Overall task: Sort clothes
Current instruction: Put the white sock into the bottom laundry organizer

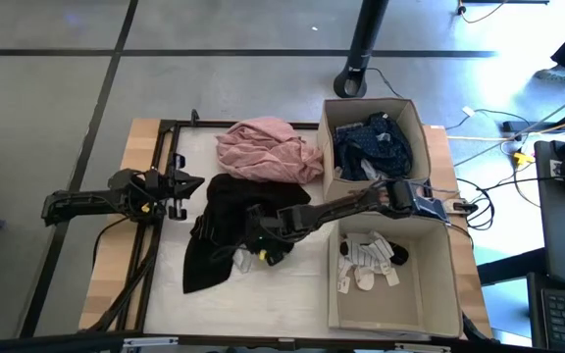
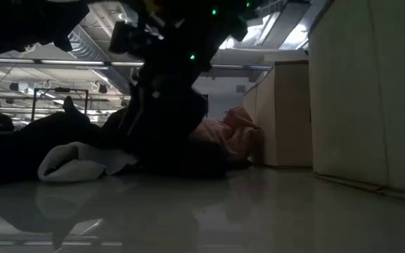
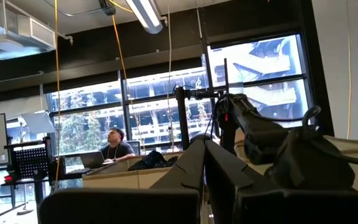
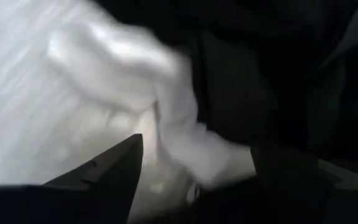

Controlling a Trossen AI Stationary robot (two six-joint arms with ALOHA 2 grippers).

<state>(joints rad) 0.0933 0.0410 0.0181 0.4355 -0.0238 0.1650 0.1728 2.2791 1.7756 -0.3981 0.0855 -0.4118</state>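
A white sock (image 4: 160, 118) lies on the table at the near edge of a black garment (image 1: 226, 221). My right gripper (image 4: 197, 171) points down at it from the right, open, one finger on either side of the sock. In the high view the gripper (image 1: 263, 243) is over the black garment's near right part. A pink garment (image 1: 266, 149) is heaped behind it. The far box (image 1: 420, 127) holds dark blue clothes (image 1: 374, 142). The near box (image 1: 444, 284) holds white socks (image 1: 369, 263). My left gripper (image 1: 182, 188) waits shut at the table's left. My right gripper stands open over the white sock's end (image 4: 185, 149), coming at it slanting down from the table's right. The sock lies on the table, partly against the black garment (image 4: 247, 87). Whether a finger touches the sock, I cannot tell.
The two cardboard boxes stand side by side along the table's right edge. In the low view the sock (image 2: 76, 161) lies at the left and the boxes (image 2: 287, 112) wall off the right. Bare table lies near the front edge (image 1: 253, 314). A person (image 3: 114, 146) sits in the room beyond.
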